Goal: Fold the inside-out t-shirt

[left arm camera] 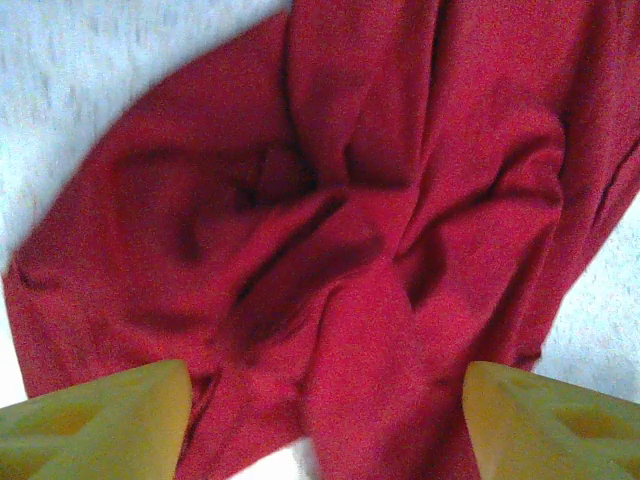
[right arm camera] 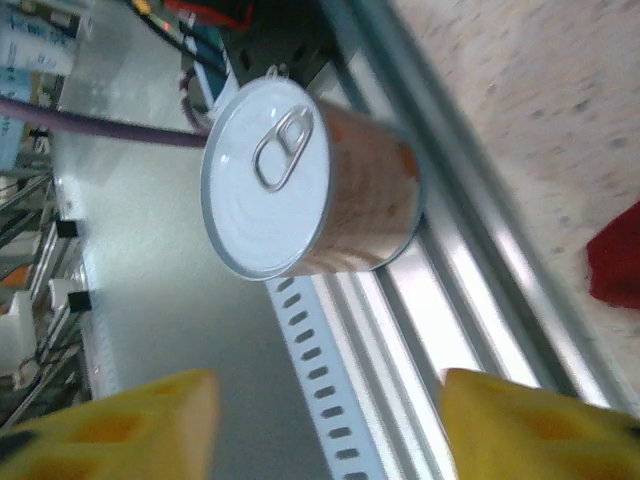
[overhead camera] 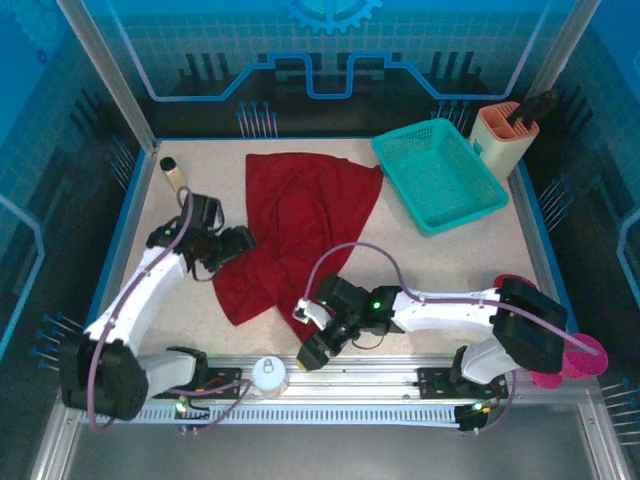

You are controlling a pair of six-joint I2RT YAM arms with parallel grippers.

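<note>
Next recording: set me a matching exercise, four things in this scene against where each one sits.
Things:
1. t-shirt
2. teal basket
3. pull-tab can
4. orange holder

Places:
A. on the metal rail at the near edge
B. far right corner
C. rumpled over the middle of the table
D. just right of the shirt, on the far half

Pairs: 1-C, 2-D, 3-A, 4-B

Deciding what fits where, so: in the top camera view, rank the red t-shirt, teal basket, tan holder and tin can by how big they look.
Largest to smallest:
1. red t-shirt
2. teal basket
3. tan holder
4. tin can
The holder stands farthest back, so it may look smaller than it is.
</note>
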